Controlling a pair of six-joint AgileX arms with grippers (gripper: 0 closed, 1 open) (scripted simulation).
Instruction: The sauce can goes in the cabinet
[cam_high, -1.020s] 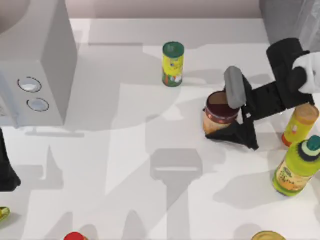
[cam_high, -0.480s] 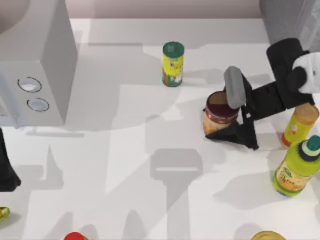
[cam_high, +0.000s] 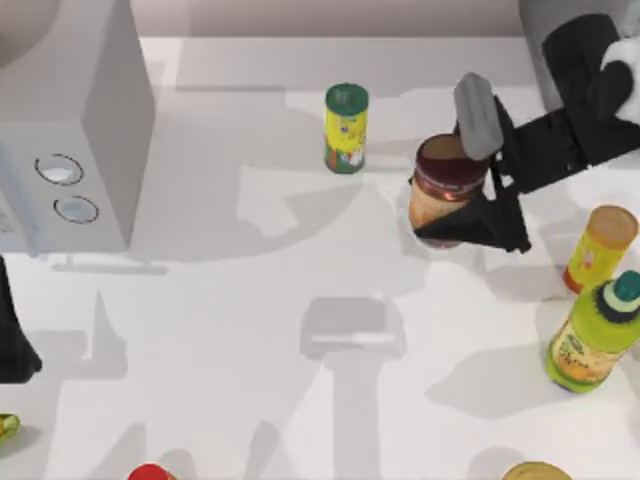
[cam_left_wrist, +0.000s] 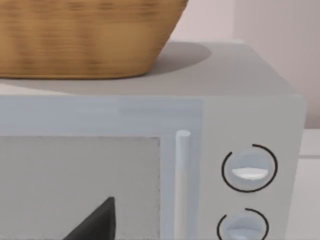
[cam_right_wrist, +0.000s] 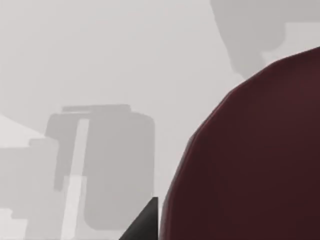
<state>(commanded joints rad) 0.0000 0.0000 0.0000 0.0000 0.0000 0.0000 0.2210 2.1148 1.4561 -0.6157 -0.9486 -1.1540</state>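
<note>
Up off the table (cam_high: 300, 420), the sauce can (cam_high: 446, 190), clamped between the right gripper's (cam_high: 468, 192) fingers (cam_high: 476, 225) at right-centre, near the far edge. Just left of it, a slim yellow can (cam_high: 346, 128); nearer on the right, an orange-capped bottle (cam_high: 598, 248) and a green-capped bottle (cam_high: 592, 338). At top right, the cabinet (cam_high: 575, 25). Parked at the left edge, the left arm (cam_high: 12, 335); cannot tell how its fingers stand. Facing its wrist camera, a dialled grey box (cam_left_wrist: 260, 130) with a basket (cam_left_wrist: 85, 35) on top. Dark can top (cam_right_wrist: 255, 160) close in the right wrist view.

Kitchen-like tabletop: microwave (cam_left_wrist: 200, 165), wicker basket (cam_left_wrist: 85, 35), food cans (cam_high: 346, 128).
</note>
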